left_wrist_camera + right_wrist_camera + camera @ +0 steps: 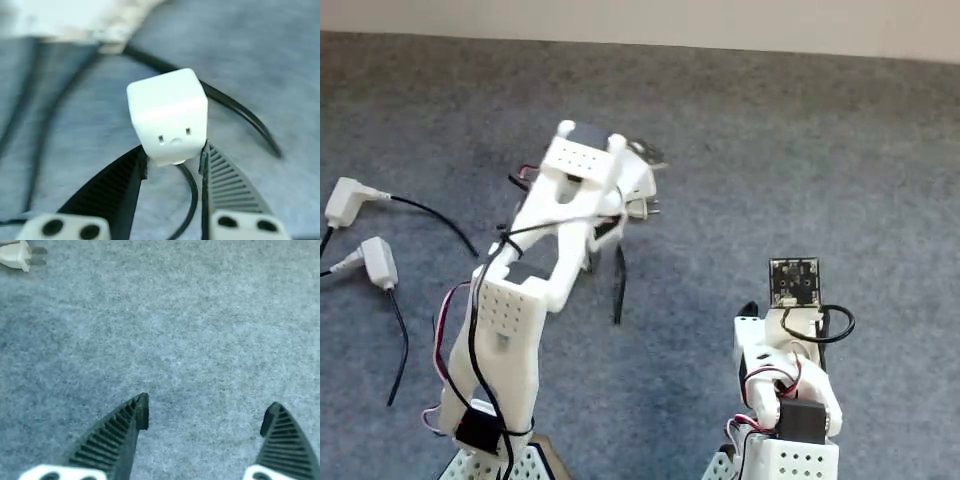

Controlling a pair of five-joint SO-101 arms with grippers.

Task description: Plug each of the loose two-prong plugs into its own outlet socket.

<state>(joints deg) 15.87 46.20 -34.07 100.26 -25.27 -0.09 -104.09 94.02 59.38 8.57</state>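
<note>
A white cube-shaped outlet socket (167,112), with two slots and a round hole on its face, sits between the black fingers (131,175) of my left gripper (172,156), which is shut on its lower end. A black cable (240,112) runs behind it over the carpet. My left arm (570,200) stretches toward the middle of the carpet. A white two-prong plug (19,255) lies far ahead of my right gripper (207,412), which stands open above bare carpet. That plug's prongs (645,208) poke out beside the left arm.
Two white cord ends (345,200) (378,260) with black cables lie at the far left on the grey carpet (800,150). A black cable end (618,285) lies below the left arm. My right arm (785,380) is folded at the front right.
</note>
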